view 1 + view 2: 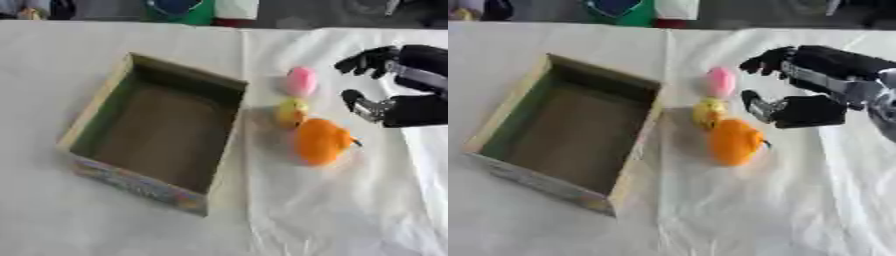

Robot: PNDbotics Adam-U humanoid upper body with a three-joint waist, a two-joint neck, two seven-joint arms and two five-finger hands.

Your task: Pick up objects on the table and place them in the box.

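Three small things, a pink one (301,80), a yellow one (291,111) and an orange one (320,141), lay centre-right beside the empty box (98,100), so we judged our spread, unladen right hand (798,87) should close around the orange one without nudging its neighbours.

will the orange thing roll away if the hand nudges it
Probably somewhat: the orange object looks rounded, so a sideways nudge may roll it. It lies touching or nearly touching the yellow object, which might block it. The wrinkled white cloth could slow it. The right hand hovers open beside it.
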